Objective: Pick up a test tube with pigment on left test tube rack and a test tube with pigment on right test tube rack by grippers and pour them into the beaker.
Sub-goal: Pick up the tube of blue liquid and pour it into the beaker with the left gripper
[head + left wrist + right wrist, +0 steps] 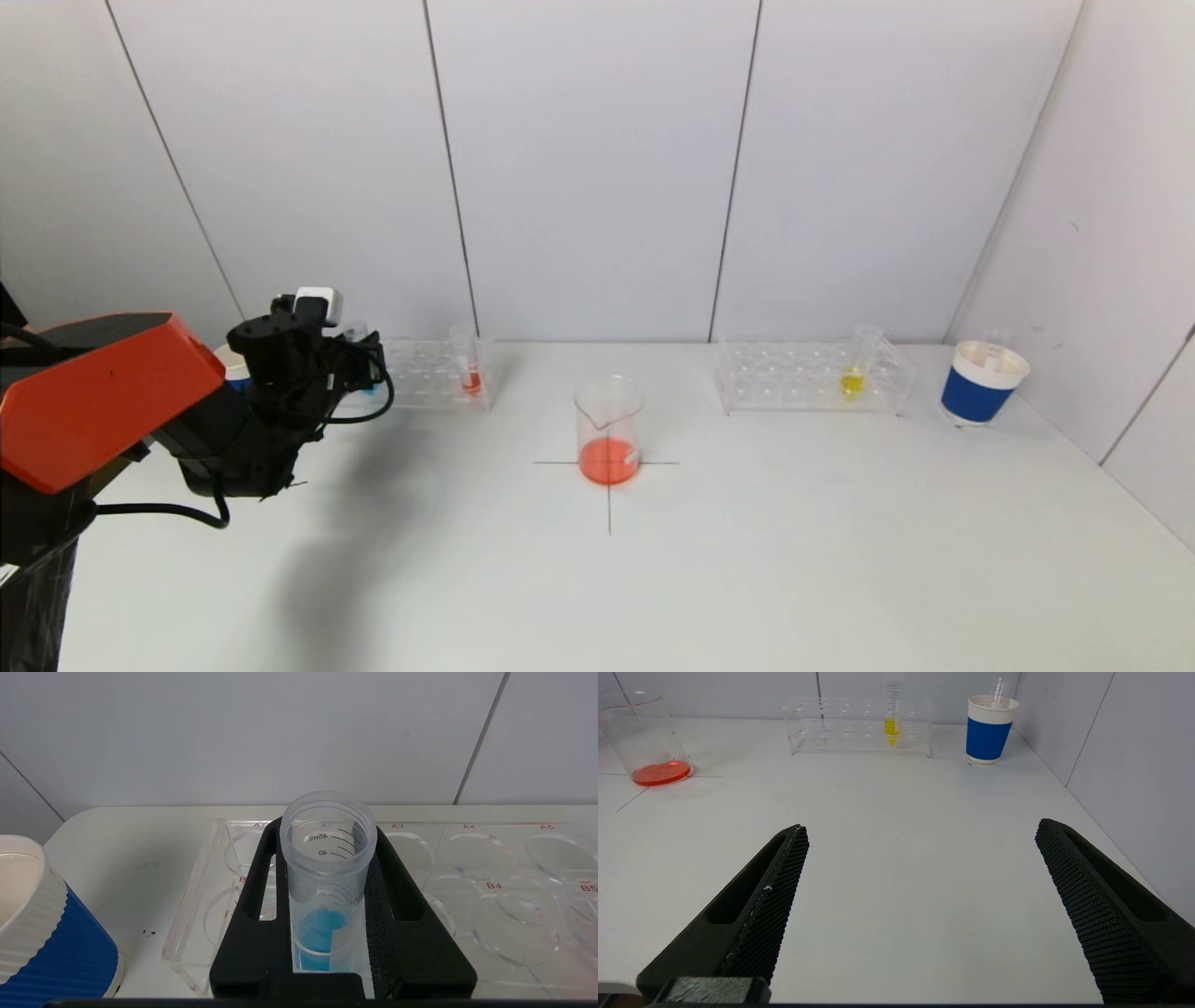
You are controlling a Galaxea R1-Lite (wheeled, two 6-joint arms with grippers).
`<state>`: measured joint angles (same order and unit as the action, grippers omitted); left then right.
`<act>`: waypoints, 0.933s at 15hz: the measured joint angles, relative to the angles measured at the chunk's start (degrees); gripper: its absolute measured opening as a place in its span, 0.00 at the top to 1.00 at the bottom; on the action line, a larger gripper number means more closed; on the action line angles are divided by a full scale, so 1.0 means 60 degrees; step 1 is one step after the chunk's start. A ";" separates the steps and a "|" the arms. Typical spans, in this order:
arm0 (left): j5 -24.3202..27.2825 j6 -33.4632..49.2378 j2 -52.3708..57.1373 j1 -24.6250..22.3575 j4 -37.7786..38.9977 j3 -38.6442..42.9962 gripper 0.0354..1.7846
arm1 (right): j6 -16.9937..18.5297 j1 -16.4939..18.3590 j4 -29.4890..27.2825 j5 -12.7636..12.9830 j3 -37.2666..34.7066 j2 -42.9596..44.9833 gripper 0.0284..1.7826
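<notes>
Blue-pigment test tube (327, 891) upright, mouth up

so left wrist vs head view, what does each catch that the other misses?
Only the left wrist view: the left gripper shut on a test tube with blue liquid at the left rack, whose holes carry labels like A3 and B4.

Only the head view: the beaker holding orange-red liquid on its cross mark, the red tube, the right rack with a yellow tube, and the right-hand blue cup.

Both: the left rack, the white table, the wall panels, and a blue-and-white cup beside the left rack.
</notes>
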<state>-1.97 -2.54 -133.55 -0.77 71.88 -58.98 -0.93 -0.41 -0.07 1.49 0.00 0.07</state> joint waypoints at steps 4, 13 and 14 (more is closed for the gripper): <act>0.0000 0.0002 0.0000 0.0000 0.0000 0.0000 0.76 | -0.0002 0.0000 0.0000 0.0000 0.0000 0.0000 0.01; -0.0004 0.0002 0.0211 0.0000 -0.0197 -0.0069 0.76 | -0.0002 0.0000 -0.0004 0.0004 0.0000 0.0000 0.01; -0.0004 0.0010 0.0266 -0.0004 -0.0278 -0.0110 0.76 | -0.0002 0.0000 0.0000 0.0000 0.0000 0.0000 0.01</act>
<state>-2.00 -2.47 -131.95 -0.79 70.21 -59.64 -0.94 -0.41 -0.07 1.49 0.00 0.07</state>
